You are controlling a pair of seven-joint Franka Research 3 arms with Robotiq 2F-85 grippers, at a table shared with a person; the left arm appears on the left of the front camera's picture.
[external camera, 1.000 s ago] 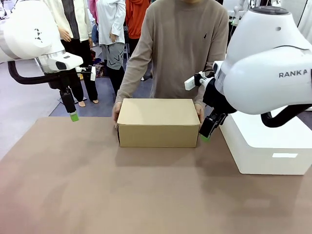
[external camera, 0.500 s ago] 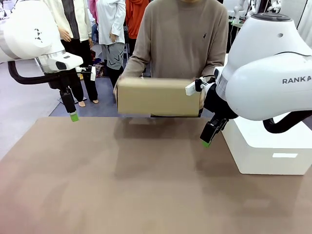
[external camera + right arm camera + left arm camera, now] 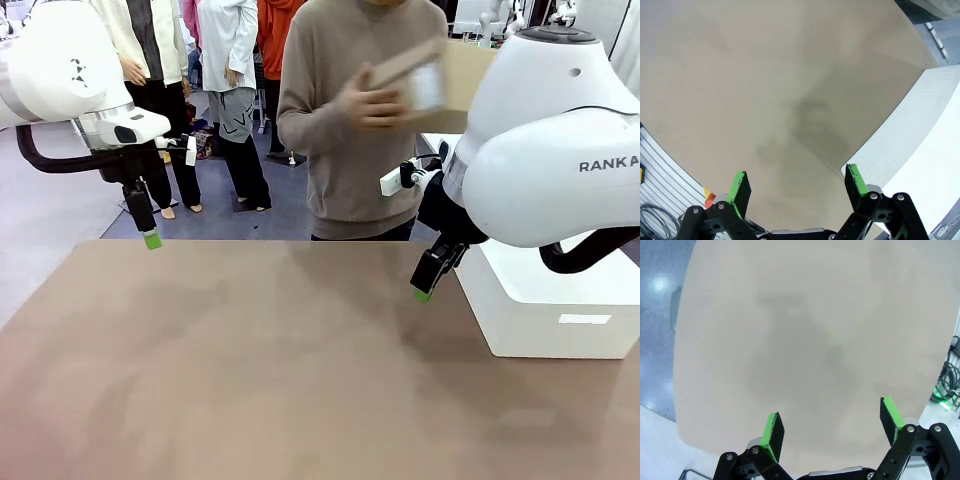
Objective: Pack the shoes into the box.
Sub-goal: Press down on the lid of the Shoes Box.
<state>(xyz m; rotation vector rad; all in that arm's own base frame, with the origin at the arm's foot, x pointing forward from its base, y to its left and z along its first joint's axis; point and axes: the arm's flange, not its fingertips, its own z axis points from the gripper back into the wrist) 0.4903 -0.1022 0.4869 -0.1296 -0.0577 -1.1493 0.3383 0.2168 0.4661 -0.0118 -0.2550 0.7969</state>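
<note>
The brown surface (image 3: pixel 250 380) lies nearest and takes most of the front view; in both wrist views it spreads below the green pads, with soft shadows on it. On the right side of the surface stands a white block-shaped box (image 3: pixel 545 310); the right wrist view shows its edge (image 3: pixel 910 135) just beside that gripper's fingers. The right gripper (image 3: pixel 424 290) hangs above the surface, close to the white box and not touching it; its jaws stand wide apart with nothing between them, as the right wrist view (image 3: pixel 796 184) shows. The left gripper (image 3: pixel 151 239) hangs over the far left edge of the surface; its jaws are also spread wide and hold nothing (image 3: pixel 832 432). Beyond the far edge stands a person in a beige sweater; the person's hand (image 3: pixel 365 102) holds the box (image 3: pixel 430 85), tan cardboard, raised at chest height and tilted, well above the surface and blurred; whether the shoes are in it cannot be told. Behind, mannequins stand on the floor.
</note>
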